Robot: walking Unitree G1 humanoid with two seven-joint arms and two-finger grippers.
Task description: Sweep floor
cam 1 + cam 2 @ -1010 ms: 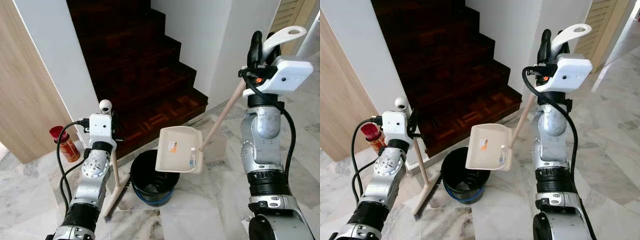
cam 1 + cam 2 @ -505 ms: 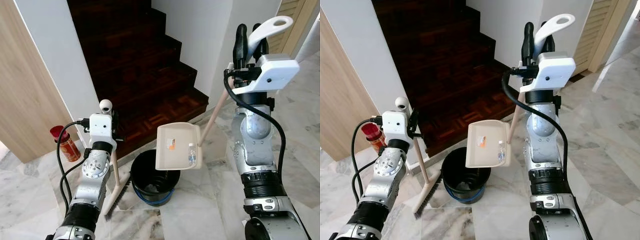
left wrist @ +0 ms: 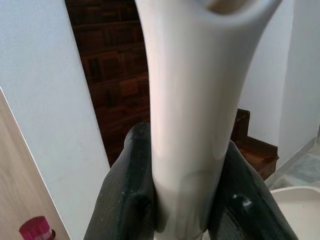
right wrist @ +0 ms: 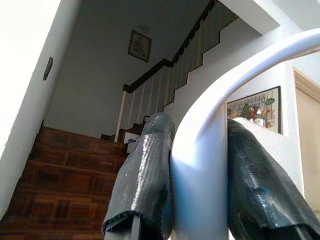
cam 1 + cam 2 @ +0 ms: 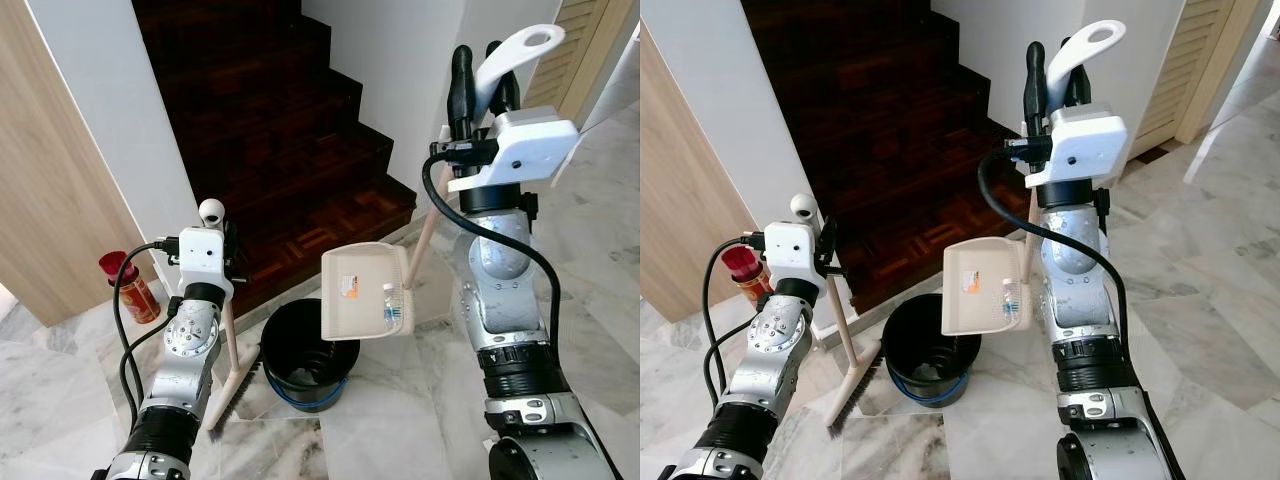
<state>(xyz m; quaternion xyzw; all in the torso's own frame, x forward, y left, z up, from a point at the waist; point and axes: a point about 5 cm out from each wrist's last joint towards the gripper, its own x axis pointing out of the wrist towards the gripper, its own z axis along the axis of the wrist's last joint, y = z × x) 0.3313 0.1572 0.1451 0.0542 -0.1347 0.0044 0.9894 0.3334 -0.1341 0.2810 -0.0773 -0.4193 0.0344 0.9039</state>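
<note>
Below the right tool (image 5: 484, 75), clamping the dustpan (image 5: 364, 294) tilted over the black bin (image 5: 305, 356); left tool (image 3: 185, 200) gripping the broom (image 5: 232, 372). Emptying; likely needing steeper tipping next.

Cream dustpan (image 5: 364, 293) tilted over black bin (image 5: 305, 358)

A home: dark wooden staircase (image 5: 270, 130), marble floor (image 5: 400, 430), framed pictures (image 4: 140, 45).
</note>
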